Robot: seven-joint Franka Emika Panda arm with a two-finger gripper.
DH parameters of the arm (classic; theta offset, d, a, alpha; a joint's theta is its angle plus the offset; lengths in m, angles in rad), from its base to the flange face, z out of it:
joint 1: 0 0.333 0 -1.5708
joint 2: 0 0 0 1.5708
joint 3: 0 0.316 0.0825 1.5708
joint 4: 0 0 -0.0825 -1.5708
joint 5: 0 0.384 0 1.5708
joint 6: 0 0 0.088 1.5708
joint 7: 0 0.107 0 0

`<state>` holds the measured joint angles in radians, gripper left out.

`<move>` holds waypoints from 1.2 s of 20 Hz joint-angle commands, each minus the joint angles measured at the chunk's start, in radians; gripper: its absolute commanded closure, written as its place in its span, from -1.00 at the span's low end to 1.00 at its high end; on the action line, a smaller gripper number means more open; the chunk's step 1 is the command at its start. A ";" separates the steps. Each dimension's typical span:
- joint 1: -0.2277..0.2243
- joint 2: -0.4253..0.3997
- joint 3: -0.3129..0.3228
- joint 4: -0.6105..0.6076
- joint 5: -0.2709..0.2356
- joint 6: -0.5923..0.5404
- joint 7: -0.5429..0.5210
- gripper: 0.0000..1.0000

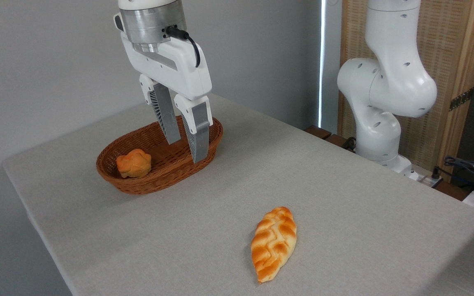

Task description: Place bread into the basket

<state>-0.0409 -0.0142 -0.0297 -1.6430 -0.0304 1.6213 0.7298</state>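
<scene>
The braided golden-orange bread (274,243) lies flat on the grey tabletop near the front, pointed ends running near to far. The oval brown wicker basket (138,184) sits at the back left of the table. My gripper (187,150) hangs above the basket's right half, fingers pointing down and open, with nothing between them. It is well away from the bread, up and to the left of it.
A small round lumpy orange bun (134,163) rests inside the basket's left end. The arm's white base (385,111) stands off the table's far right edge, with cables (467,168) beside it. The table (344,193) edges run along the left and back.
</scene>
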 commanded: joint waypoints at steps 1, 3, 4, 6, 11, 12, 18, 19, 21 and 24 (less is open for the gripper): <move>-0.007 -0.023 0.016 -0.012 -0.022 -0.004 -0.013 -1.00; -0.005 -0.027 0.020 -0.012 -0.022 -0.004 -0.013 -1.00; -0.005 -0.030 0.027 -0.014 -0.022 -0.004 -0.013 -1.00; -0.005 -0.030 0.027 -0.014 -0.022 -0.004 -0.013 -1.00; -0.005 -0.029 0.027 -0.014 -0.023 -0.004 -0.013 -1.00; -0.007 -0.029 0.027 -0.014 -0.023 -0.004 -0.013 -1.00; -0.007 -0.030 0.027 -0.014 -0.023 -0.004 -0.013 -1.00; -0.007 -0.032 0.027 -0.015 -0.022 -0.003 -0.013 -1.00; -0.005 -0.053 0.040 -0.029 -0.022 -0.003 -0.012 -1.00; -0.007 -0.125 0.126 -0.107 -0.020 0.044 -0.006 -1.00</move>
<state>-0.0397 -0.0430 0.0114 -1.6525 -0.0364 1.6215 0.7280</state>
